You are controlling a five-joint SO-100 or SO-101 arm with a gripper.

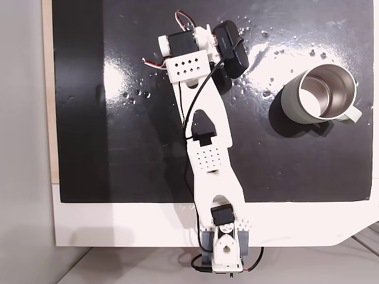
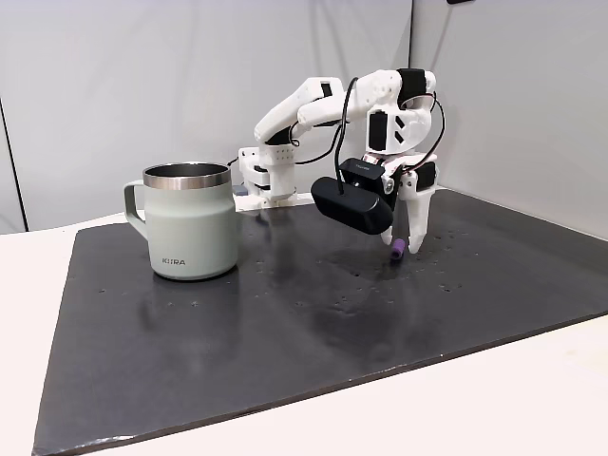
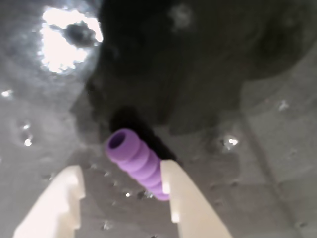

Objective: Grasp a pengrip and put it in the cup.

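From a fixed view overhead, my arm (image 1: 204,136) reaches out over the black mat (image 1: 136,148), its head hiding the work below. The cup (image 1: 318,94) stands well off to the right there, handle to the right, shiny inside.

From the fixed view at the side, the gripper (image 2: 410,245) points straight down, tips at the mat. The pengrip (image 2: 396,250) lies on the mat just at its tip. The cup's grey-green wall is matte, its handle to the left here.

In the wrist view the two cream fingers (image 3: 185,196) stand apart — open, holding nothing. The pengrip is a soft-looking purple ribbed tube, hollow end up-left, long axis slanting from there down to the right-hand finger, which it touches or slips behind. I judge it sits off-centre — I'd shift toward that side before closing. Droplets (image 3: 229,141) glint on the wet-looking mat.
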